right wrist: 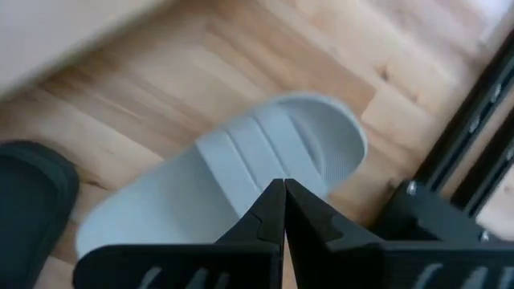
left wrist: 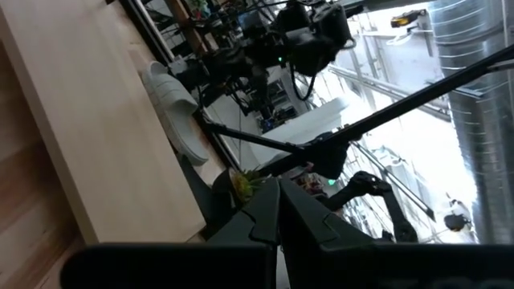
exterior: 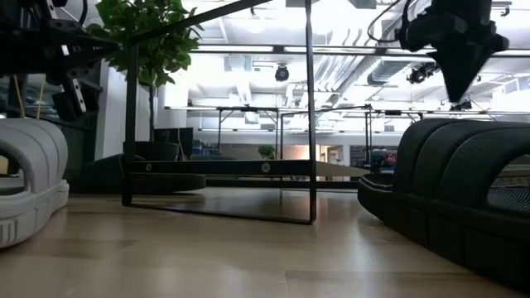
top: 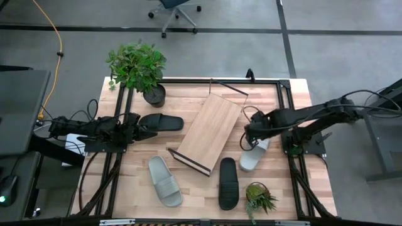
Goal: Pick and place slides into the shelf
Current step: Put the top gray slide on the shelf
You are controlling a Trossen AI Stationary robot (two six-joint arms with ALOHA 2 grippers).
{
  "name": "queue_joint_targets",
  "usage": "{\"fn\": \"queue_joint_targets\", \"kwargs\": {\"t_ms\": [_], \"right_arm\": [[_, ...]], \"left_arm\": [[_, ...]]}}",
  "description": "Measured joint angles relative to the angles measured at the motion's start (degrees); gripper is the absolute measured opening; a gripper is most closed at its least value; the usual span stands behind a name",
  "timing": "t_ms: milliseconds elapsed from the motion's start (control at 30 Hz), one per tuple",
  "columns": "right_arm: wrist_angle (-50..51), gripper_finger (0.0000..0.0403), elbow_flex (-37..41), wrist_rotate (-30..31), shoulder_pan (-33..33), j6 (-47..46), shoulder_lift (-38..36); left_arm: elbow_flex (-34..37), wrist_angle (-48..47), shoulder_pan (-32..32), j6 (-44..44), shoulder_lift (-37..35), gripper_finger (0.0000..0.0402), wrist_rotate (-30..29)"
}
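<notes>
The shelf (top: 210,129) lies slantwise in the table's middle, a light-wood board with a dark wire frame at its ends. One black slide (top: 161,122) lies left of it and another (top: 228,183) near the front edge. One pale slide (top: 164,181) lies front left, the other (top: 254,154) right of the shelf. My right gripper (top: 249,135), shut, hovers over that right pale slide (right wrist: 241,172), raised off the table (exterior: 460,79). My left gripper (top: 149,133), shut, is by the left black slide's near side, pointing at the shelf (left wrist: 96,120).
A tall potted plant (top: 137,68) stands at the far left corner, and a small one (top: 259,198) at the near right, beside the front black slide. A dark metal frame (top: 286,100) borders the tabletop. Bare wood shows between the front slides and the near edge.
</notes>
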State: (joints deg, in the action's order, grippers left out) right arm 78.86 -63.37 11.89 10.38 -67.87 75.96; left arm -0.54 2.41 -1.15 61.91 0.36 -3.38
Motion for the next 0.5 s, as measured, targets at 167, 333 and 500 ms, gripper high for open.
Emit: {"fn": "queue_joint_targets", "kwargs": {"t_ms": [167,333,500], "right_arm": [[0.1,0.0,0.9,-7.6,0.9,-4.2,3.5],[-3.1,0.0003,0.9,-9.6,2.6,-1.7,6.8],[-5.4,0.0043,0.9,-9.0,4.4,1.1,10.3]], "left_arm": [[0.0,-1.2,0.0,-0.1,0.0,0.0001,0.8],[0.0,-1.5,0.0,-0.1,0.0,0.0001,3.0],[0.0,-1.8,0.0,-0.1,0.0,0.0001,4.5]]}}
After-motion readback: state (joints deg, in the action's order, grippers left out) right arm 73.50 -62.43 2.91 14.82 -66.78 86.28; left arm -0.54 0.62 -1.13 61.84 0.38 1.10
